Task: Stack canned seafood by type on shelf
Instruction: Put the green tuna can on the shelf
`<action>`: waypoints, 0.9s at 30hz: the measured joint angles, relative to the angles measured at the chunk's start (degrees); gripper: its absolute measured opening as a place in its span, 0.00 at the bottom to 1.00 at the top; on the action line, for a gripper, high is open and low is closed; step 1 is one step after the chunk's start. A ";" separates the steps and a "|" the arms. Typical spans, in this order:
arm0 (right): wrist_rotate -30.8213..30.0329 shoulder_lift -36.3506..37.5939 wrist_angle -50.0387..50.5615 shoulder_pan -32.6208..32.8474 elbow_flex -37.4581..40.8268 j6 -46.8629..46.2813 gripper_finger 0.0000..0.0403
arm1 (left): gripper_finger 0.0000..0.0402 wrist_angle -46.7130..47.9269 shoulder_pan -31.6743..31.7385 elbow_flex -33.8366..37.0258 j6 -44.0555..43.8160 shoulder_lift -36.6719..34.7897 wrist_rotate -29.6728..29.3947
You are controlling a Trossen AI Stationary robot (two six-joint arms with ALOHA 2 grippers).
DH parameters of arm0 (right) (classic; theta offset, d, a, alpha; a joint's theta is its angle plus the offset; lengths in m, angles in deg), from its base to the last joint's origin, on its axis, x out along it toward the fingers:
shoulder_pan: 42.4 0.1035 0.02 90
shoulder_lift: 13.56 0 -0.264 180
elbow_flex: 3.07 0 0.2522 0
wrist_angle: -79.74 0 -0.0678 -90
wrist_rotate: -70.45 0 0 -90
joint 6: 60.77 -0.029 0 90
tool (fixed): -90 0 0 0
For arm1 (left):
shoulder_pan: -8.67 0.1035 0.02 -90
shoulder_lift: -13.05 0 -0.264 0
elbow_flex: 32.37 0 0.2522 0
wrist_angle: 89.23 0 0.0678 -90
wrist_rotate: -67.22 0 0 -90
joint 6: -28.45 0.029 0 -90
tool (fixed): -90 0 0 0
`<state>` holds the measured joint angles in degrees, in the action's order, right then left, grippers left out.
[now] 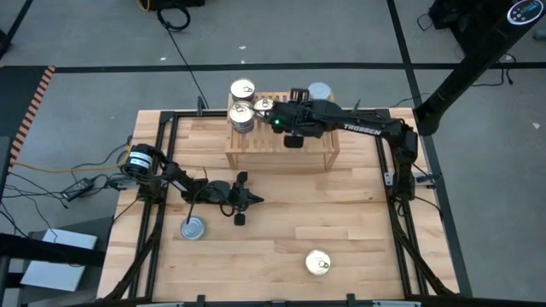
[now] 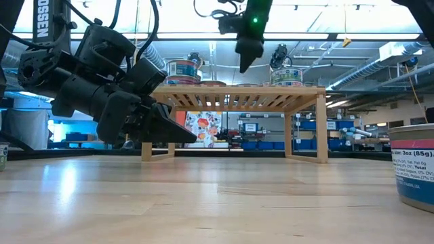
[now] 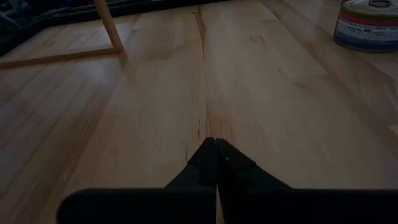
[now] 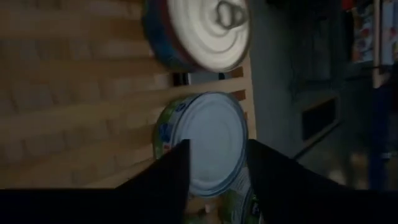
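Note:
The shelf (image 1: pixel 281 147) stands at the table's far middle. Several tins rest on its slatted top: a cluster at its left end (image 1: pixel 243 102) and one at its right end (image 1: pixel 320 91). My right gripper (image 1: pixel 271 115) hangs part-open above the middle of the shelf and touches nothing. In the right wrist view its fingers (image 4: pixel 174 180) stand apart over a pale-topped tin, with a silver-topped tin beyond it. My left gripper (image 1: pixel 247 200) is shut and empty, low over the table's left middle (image 3: pixel 216 149).
Two tins stand on the plank table: a silver-topped one (image 1: pixel 193 228) near the left arm and a gold-topped one (image 1: pixel 318 263) near the front edge. The low view shows a tin close by at its right (image 2: pixel 413 163). Black frame rails run along the table's sides.

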<state>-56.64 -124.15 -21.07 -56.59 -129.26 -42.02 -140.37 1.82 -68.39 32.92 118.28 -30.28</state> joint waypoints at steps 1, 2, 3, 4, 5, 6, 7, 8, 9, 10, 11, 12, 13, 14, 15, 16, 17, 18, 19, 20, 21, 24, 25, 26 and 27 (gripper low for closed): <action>0.85 0.00 -0.03 -0.50 -0.67 -0.81 0.38 | 0.00 0.00 0.00 0.00 0.00 0.00 0.00; 2.07 0.00 -0.17 -1.08 -1.31 -1.66 0.33 | 0.00 0.00 0.00 0.00 0.00 0.00 0.00; 3.88 0.00 -0.28 -1.84 -1.84 -2.69 0.28 | 0.00 0.00 0.00 0.00 0.00 0.00 0.00; 6.13 0.00 -0.29 -2.72 -2.17 -3.90 0.23 | 0.00 0.00 0.00 0.00 0.00 0.00 0.00; 8.66 0.00 -0.40 -3.70 -2.37 -5.19 0.17 | 0.00 0.01 -0.01 0.00 0.00 0.00 0.01; 11.52 0.00 -0.61 -4.77 -2.41 -6.43 0.11 | 0.00 0.02 0.00 0.00 0.00 0.00 0.00; 14.11 0.00 -0.55 -5.80 -2.41 -7.41 0.06 | 0.00 0.02 0.00 0.00 0.00 0.00 0.00; 16.54 -0.01 -0.39 -6.80 -2.41 -8.14 0.03 | 0.00 0.01 -0.01 0.00 0.00 0.00 0.01; 18.34 -0.02 -0.34 -7.75 -2.41 -8.58 0.03 | 0.00 0.04 0.00 0.00 -0.01 0.00 0.00; 19.71 -0.02 -0.39 -8.56 -2.41 -8.98 0.03 | 0.00 0.04 0.00 0.00 0.00 0.00 0.00; 20.72 -0.02 -0.55 -9.25 -2.41 -9.61 0.05 | 0.00 0.04 0.00 0.00 0.00 0.00 0.00; 21.72 -0.02 -0.70 -9.90 -2.41 -10.16 0.06 | 0.00 0.04 0.00 0.00 0.00 0.00 0.01; 22.68 -0.02 -0.72 -10.43 -2.41 -10.64 0.06 | 0.00 0.04 -0.02 0.00 0.00 0.00 0.00; 23.80 -0.02 -0.66 -10.88 -2.41 -11.06 0.06 | 0.00 0.04 0.00 0.00 0.00 0.00 0.00; 24.81 -0.02 -0.63 -11.30 -2.39 -11.29 0.06 | 0.00 0.04 0.00 0.00 0.00 0.00 0.00; 26.04 -0.02 -0.49 -11.63 -2.39 -11.31 0.05 | 0.00 0.04 0.00 0.00 0.00 0.00 0.00; 27.33 -0.02 -0.30 -11.92 -2.41 -11.29 0.04 | 0.00 0.04 0.00 0.00 0.00 0.00 0.00; 28.10 -0.02 -0.45 -12.11 -2.23 -11.29 0.03 | 0.00 0.04 0.00 0.00 0.00 0.00 0.00; 28.19 -0.02 -0.89 -12.18 -1.77 -11.27 0.02 | 0.00 0.04 0.00 0.00 0.00 0.00 0.00; 28.14 -0.02 -1.06 -12.20 -1.31 -11.27 0.02 | 0.00 0.04 -0.01 0.00 0.00 0.00 0.00; 28.00 -0.02 -1.01 -12.21 -0.91 -11.29 0.02 | 0.00 0.04 -0.01 0.00 0.00 0.00 0.01; 27.93 -0.04 -1.13 -12.47 0.58 -11.31 0.03 | 0.00 0.07 -0.01 0.00 0.00 0.00 0.00; 27.81 -0.04 -1.31 -12.60 1.21 -11.33 0.03 | 0.00 0.07 0.00 0.00 0.00 0.00 0.00; 27.48 -0.01 -1.90 -12.71 1.59 -11.51 0.03 | 0.00 0.07 0.00 0.00 0.00 0.00 0.00; 26.86 0.10 -1.96 -12.79 1.94 -11.70 0.03 | 0.00 0.07 0.00 0.00 -0.01 0.00 0.00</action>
<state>-29.78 -124.04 -23.03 -69.38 -127.32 -53.72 -140.31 1.82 -68.39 32.91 118.28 -30.28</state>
